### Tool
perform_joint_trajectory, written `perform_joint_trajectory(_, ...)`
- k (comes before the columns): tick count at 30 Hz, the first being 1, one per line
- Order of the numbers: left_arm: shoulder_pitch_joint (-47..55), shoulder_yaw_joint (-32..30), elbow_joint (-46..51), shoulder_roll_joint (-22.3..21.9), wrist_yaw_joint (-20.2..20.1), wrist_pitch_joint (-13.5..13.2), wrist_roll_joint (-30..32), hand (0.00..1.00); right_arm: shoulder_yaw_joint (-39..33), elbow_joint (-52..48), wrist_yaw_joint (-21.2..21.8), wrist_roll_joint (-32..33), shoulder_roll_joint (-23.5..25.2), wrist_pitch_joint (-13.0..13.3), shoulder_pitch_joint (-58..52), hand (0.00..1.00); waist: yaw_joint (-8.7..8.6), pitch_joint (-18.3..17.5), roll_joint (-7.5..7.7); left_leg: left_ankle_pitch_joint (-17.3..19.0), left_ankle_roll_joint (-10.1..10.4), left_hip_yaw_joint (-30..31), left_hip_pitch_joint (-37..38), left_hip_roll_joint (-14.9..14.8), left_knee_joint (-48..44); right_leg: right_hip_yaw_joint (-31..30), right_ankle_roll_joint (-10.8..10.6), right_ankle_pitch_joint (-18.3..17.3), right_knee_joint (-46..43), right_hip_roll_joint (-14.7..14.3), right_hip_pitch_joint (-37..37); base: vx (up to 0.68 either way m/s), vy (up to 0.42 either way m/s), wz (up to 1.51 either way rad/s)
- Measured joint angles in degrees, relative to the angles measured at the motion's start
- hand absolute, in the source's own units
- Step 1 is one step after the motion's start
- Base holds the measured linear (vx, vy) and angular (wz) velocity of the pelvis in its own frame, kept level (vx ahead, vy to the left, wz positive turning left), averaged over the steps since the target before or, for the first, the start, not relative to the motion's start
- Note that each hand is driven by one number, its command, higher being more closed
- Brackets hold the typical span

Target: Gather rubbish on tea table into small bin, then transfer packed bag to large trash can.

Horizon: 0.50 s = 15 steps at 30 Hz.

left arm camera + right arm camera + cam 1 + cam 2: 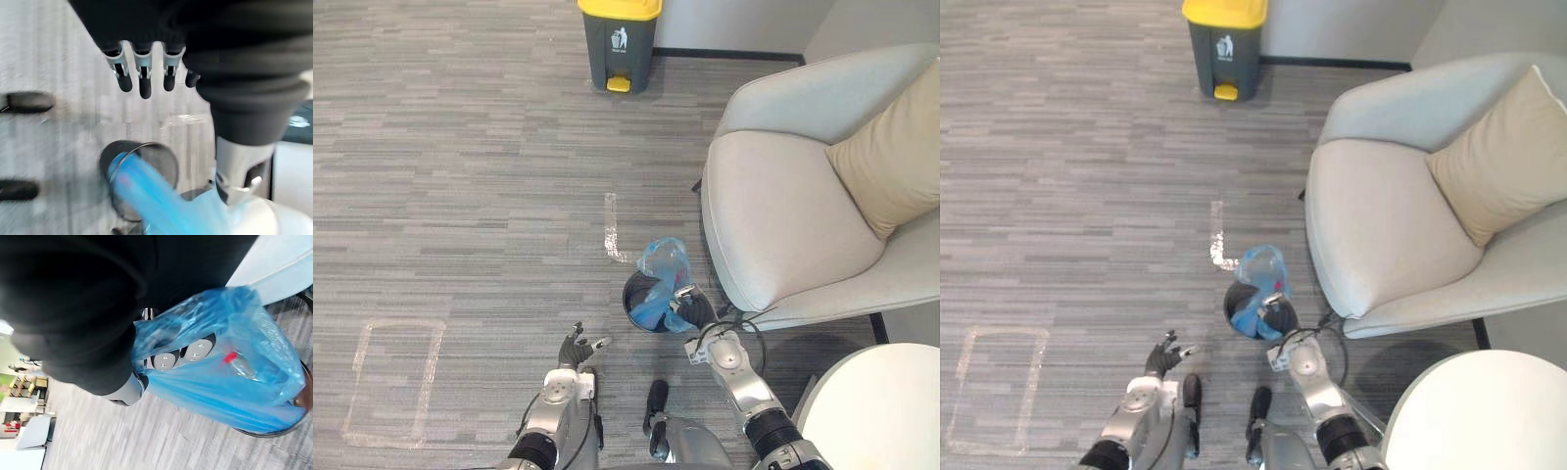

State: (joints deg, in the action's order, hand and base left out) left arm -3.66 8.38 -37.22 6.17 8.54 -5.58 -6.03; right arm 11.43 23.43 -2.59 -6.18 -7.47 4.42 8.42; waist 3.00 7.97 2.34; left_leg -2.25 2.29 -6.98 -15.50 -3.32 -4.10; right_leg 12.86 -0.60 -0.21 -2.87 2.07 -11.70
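A blue plastic bag (662, 276) stands bunched up in the small dark round bin (636, 299) on the floor beside the armchair. My right hand (695, 309) is at the bag's near side with its fingers (195, 351) curled into the blue plastic; something with a red cap (230, 357) shows through the bag. My left hand (578, 350) hangs above the floor to the bin's left, fingers (142, 78) straight and holding nothing. The large grey trash can with a yellow lid (619, 39) stands far ahead by the wall.
A light grey armchair (783, 215) with a beige cushion (891, 157) stands right of the bin. The white round tea table's edge (871, 411) is at the lower right. Tape marks (391, 377) lie on the grey floor at left and ahead (611, 227).
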Motion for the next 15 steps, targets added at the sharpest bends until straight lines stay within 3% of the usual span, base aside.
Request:
perform_joint_trajectory(7,3.9,-0.2,19.4,7.6,-2.8,-0.5,1.3,0.00,0.2,-6.5,4.9,4.2,-7.1,0.1,-0.9,1.00,-0.27,-2.0,-1.10,-2.5,-0.4,0.6,5.8,1.8,6.4,-1.2,-1.2,1.9,3.5,0.9,3.4,-0.09,0.058,-0.06)
perform_joint_trajectory(10,4.5,-0.6,24.9,11.3,-3.8,-1.5,-0.3,0.00,0.8,-9.3,6.7,6.4,-10.1,0.1,-1.0,1.00,-0.31,-3.5,-0.83,-3.3,-0.2,1.4,7.9,2.5,9.3,-2.6,-1.6,2.9,4.5,1.0,4.0,-0.01,0.068,-0.20)
perform_joint_trajectory(15,4.4,0.0,28.7,13.4,-4.4,-2.7,-1.5,0.00,2.9,-12.5,9.4,10.0,-14.3,0.2,-0.4,1.00,-0.92,-4.7,-0.68,-4.0,-0.9,0.9,9.6,3.0,10.0,-3.7,-1.1,4.7,6.3,1.1,5.9,0.03,0.042,-0.11)
